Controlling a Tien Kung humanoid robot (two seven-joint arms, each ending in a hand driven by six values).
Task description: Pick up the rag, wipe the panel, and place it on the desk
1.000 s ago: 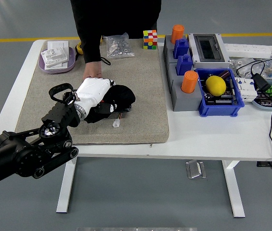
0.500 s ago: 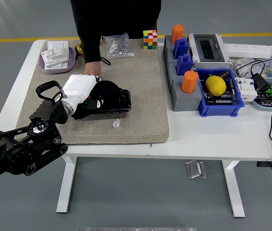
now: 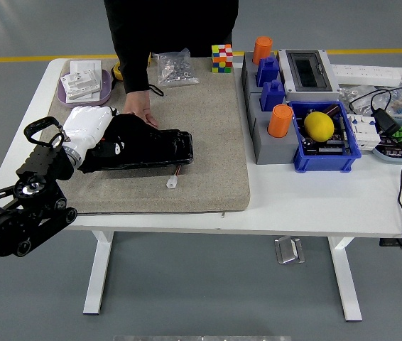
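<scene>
A glossy black panel lies on the beige mat, with a wire and small white plug trailing from its front edge. My left hand, in a white glove, presses a black rag onto the panel's left end, fingers curled on the cloth. A person at the far side rests one hand on the panel's back edge, just right of the rag. The right hand is out of view.
A purple tray with white parts, a bag of screws and a Rubik's cube line the mat's far edge. Right of the mat stand a grey block with orange cylinders, a blue bin holding a lemon, and cables.
My left hand has slid the rag leftward along the panel, from its right end to its left end. The person's hand stays at the panel's back edge.
</scene>
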